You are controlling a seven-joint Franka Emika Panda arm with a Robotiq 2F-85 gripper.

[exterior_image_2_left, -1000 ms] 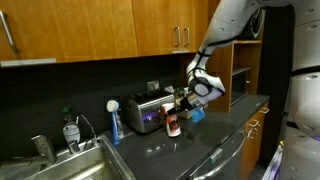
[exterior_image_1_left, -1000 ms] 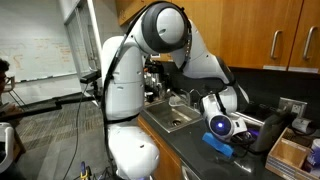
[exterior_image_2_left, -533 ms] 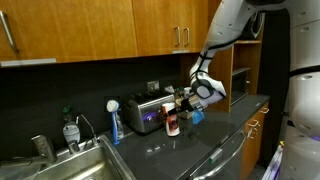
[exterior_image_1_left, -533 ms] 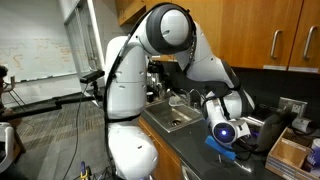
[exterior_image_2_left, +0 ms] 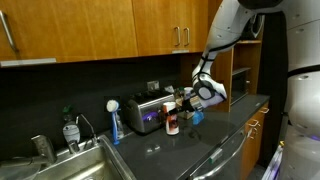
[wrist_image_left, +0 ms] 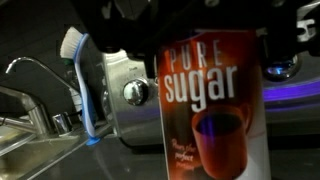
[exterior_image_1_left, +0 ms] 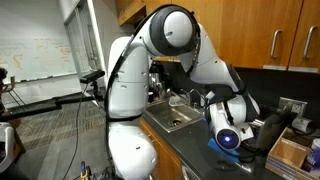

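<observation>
My gripper (wrist_image_left: 205, 22) comes in from the top of the wrist view and is open at the top of a red-brown canister (wrist_image_left: 210, 100) labelled "PURE sugar". In an exterior view the canister (exterior_image_2_left: 173, 124) is upright, at or just above the dark counter in front of a silver toaster (exterior_image_2_left: 150, 112). I cannot tell whether the canister's base touches the counter. In an exterior view the gripper (exterior_image_1_left: 228, 138) hangs low over the counter and the wrist hides the canister.
The toaster (wrist_image_left: 130, 95) stands just behind the canister, with a blue-and-white dish brush (wrist_image_left: 85, 80) beside it. A faucet (exterior_image_2_left: 85, 128) and steel sink (exterior_image_2_left: 70, 165) lie further along. A cardboard box (exterior_image_1_left: 290, 150) sits near the gripper. Wooden cabinets hang above.
The gripper has barely moved and has opened a little more, with the canister still upright at or just above the counter.
</observation>
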